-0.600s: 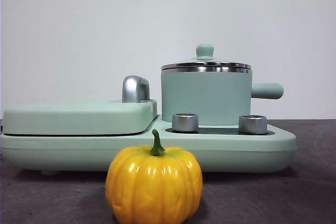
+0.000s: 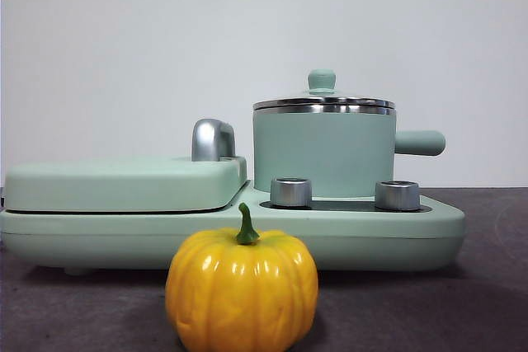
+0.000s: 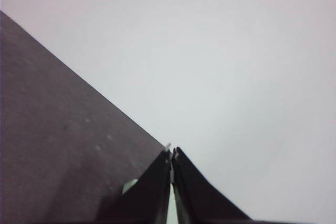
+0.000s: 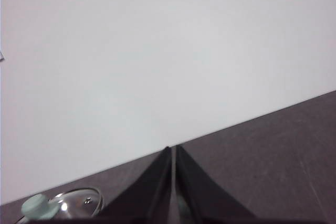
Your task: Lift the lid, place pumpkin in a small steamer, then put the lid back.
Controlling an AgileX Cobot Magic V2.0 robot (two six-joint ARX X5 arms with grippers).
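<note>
The yellow-orange pumpkin (image 2: pixel 242 290) with a green stem sits on the dark table at the front, before the appliance. The small steamer (image 2: pixel 323 152), a mint-green pot with a stubby side handle, stands on the right half of the appliance base. The lid (image 2: pixel 322 102) rests on the pot, its mint knob on top; the right wrist view also catches the lid (image 4: pixel 79 201) at its edge. My left gripper (image 3: pixel 171 153) is shut and empty, high over the table. My right gripper (image 4: pixel 171 149) is shut and empty, off to the side of the lid. Neither arm shows in the front view.
The long mint-green appliance base (image 2: pixel 99 224) with two silver knobs (image 2: pixel 290 192) spans the table. A flat griddle cover (image 2: pixel 124 183) with a chrome handle (image 2: pixel 213 139) lies on its left half. A white wall stands behind.
</note>
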